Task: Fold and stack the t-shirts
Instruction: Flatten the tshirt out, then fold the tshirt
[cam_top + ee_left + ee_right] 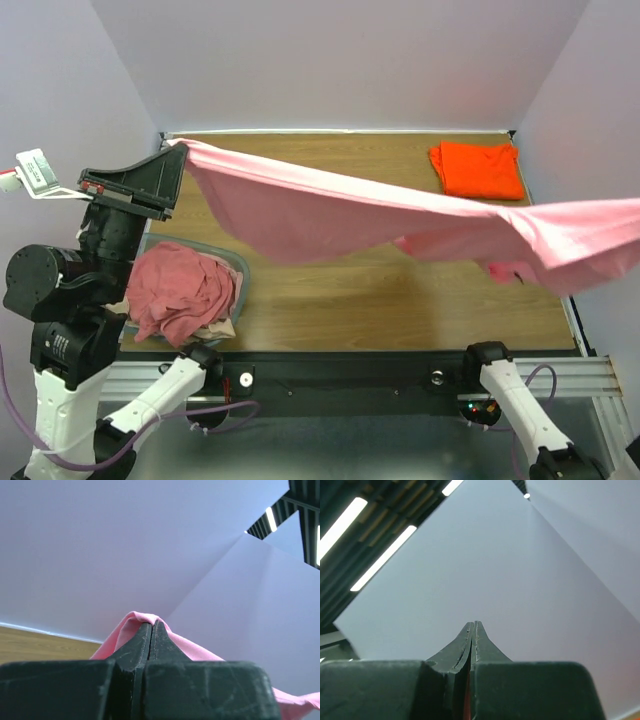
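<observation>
We hold the pink shirt (330, 212) stretched in the air over the table (400, 300) from far left to right, the left gripper (152, 626) clamped on one end and the right gripper (472, 626) seemingly clamped on the other, so next we should lay it flat.

Soft, even light filled the overhead view, and the stretched pink t-shirt (330, 205) cast only a faint shadow on the table (400, 290). The left wrist view stayed sharp and the right one was blurred against pale walls (ceiling strips (380, 550) glared white in the right wrist's corner).
</observation>
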`<control>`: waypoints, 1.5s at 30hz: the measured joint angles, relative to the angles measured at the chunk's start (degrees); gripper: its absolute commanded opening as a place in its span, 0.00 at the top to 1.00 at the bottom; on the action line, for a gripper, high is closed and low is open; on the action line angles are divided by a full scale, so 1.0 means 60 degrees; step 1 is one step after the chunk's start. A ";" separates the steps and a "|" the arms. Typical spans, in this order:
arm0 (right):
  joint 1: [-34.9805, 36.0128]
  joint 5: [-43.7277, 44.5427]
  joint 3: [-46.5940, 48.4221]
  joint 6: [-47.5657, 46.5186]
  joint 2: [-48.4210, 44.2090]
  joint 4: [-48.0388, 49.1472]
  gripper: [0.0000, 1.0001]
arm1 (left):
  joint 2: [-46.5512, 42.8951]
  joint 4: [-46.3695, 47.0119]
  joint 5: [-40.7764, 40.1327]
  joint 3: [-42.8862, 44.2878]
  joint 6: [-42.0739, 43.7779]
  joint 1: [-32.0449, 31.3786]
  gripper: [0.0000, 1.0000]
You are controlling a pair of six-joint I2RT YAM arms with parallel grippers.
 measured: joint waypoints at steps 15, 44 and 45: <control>0.0011 0.0142 -0.0714 0.0004 0.0929 -0.0750 1.00 | 0.0667 -0.0492 -0.0630 -0.0331 -0.0055 -0.0029 1.00; 0.0011 0.0470 -0.2371 0.0033 1.3121 0.3628 1.00 | 1.5358 0.0565 -0.1104 0.5118 0.0437 0.2444 1.00; 0.0011 0.0466 -0.2371 0.0033 1.3114 0.3701 1.00 | 1.5358 0.0616 -0.0994 0.5136 0.0444 0.2481 1.00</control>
